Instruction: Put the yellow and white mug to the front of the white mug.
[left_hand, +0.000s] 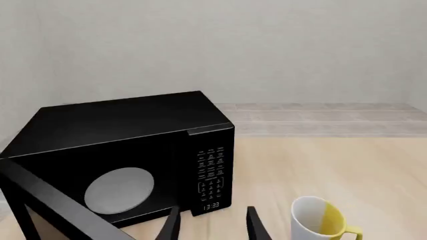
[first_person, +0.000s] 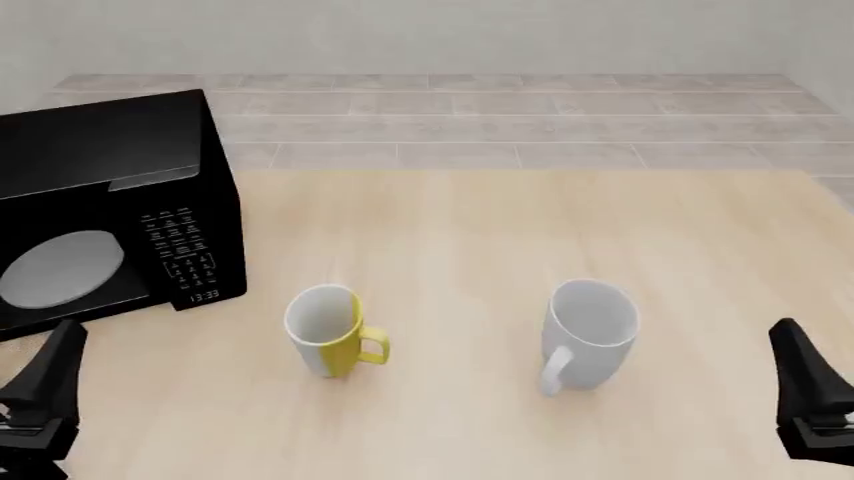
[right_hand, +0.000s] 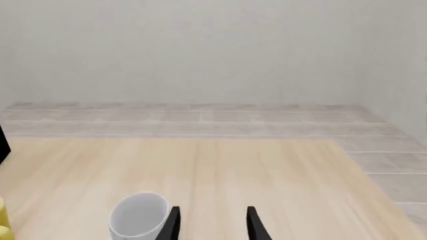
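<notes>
So, left gripper (left_hand: 213, 225) parted, empty, low at worktop (first_person: 507, 230) near-left edge; yellow and white mug (first_person: 330, 330) upright ahead to its right. White mug (first_person: 587, 332) further right, apart. Right gripper (right_hand: 212, 225) parted, empty, right of it.

A half-yellow, half-white mug (first_person: 331, 330), a plain white mug (first_person: 589, 330), a black microwave (first_person: 114, 205), pale wood table (first_person: 507, 230).

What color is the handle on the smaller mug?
Yellow handle, clearest in the front view.
</notes>
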